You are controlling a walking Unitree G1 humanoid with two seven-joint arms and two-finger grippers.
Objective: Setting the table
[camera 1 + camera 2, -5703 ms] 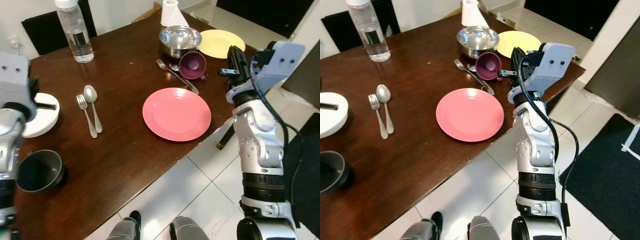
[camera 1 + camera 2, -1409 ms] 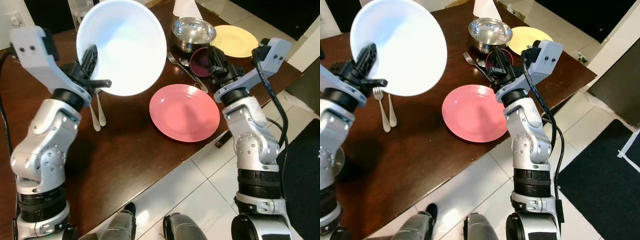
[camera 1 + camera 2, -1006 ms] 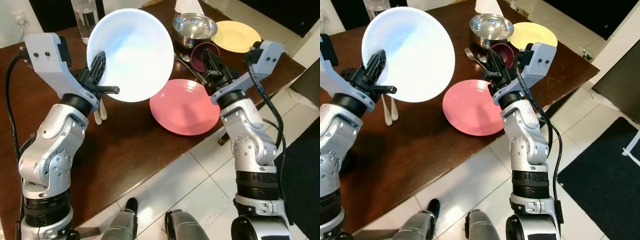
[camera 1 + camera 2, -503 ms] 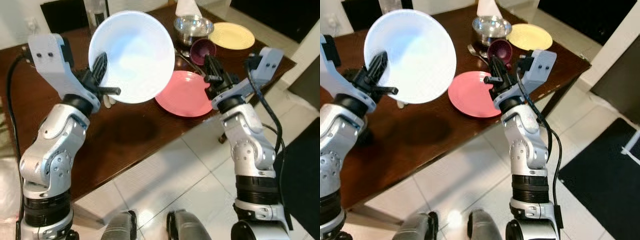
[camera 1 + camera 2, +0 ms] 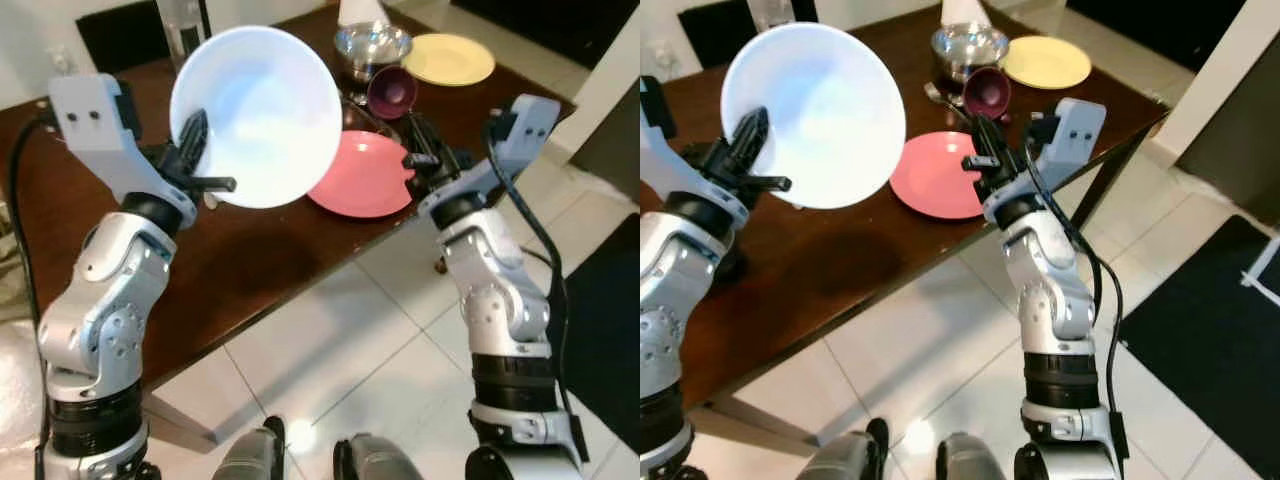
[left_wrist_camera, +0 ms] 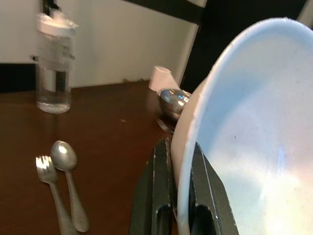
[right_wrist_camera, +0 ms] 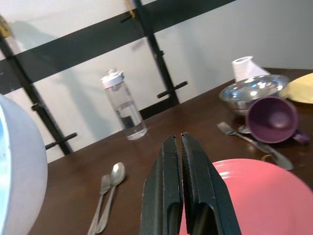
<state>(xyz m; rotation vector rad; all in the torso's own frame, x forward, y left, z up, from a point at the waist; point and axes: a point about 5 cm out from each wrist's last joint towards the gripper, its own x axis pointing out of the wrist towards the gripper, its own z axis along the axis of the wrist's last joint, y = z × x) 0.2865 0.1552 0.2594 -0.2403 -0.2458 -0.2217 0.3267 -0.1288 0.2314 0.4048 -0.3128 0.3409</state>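
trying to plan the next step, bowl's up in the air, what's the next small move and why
Probably carry the white bowl over the pink plate and begin lowering it. The left pincer pinches the bowl's rim and holds it tilted above the table, while the plate lies bare beside it. The right pincer is shut, near the plate's edge.

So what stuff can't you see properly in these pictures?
- Fork and spoon: in the head views the white bowl, held up by the left gripper, covers them.
- Water bottle: its top is cut off by the left eye view's upper edge.
- Pink plate: the right wrist view's edge and the right gripper, jaws together, hide part of it.
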